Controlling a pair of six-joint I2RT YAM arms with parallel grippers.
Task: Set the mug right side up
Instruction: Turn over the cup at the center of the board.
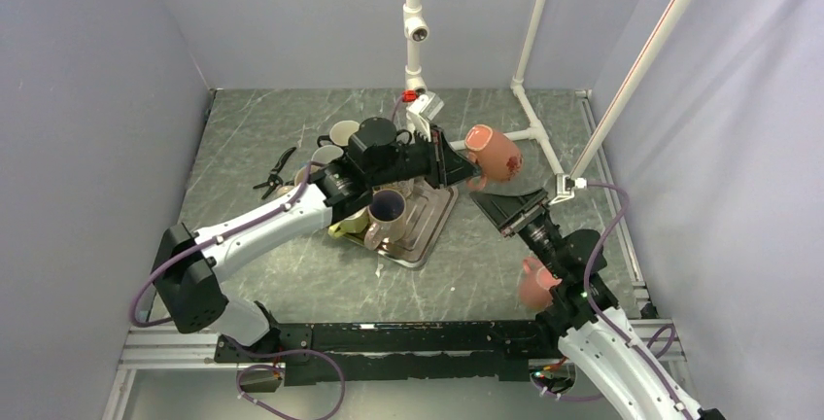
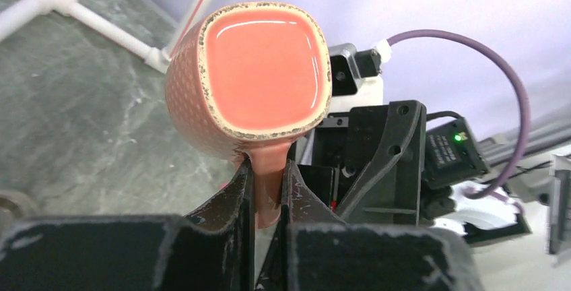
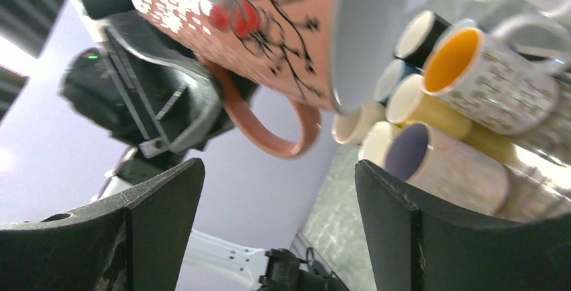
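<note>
Jaws of the left gripper (image 2: 268,170) are pinched tight on the handle of the pink mug (image 2: 259,69), which hangs tipped on its side in the air over the far half of the worktop, right of centre. The right gripper (image 3: 279,170) is spread wide, holding nothing, just nearside of the mug. A tray (image 1: 428,235) of other mugs (image 3: 471,82) sits near the centre.

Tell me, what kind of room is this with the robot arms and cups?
Probably a robot testing lab, not a kitchen. Plain grey walls box in the table, a camera sits on a white pipe frame, and the left arm holds a pink mug near a tray of mugs.
</note>
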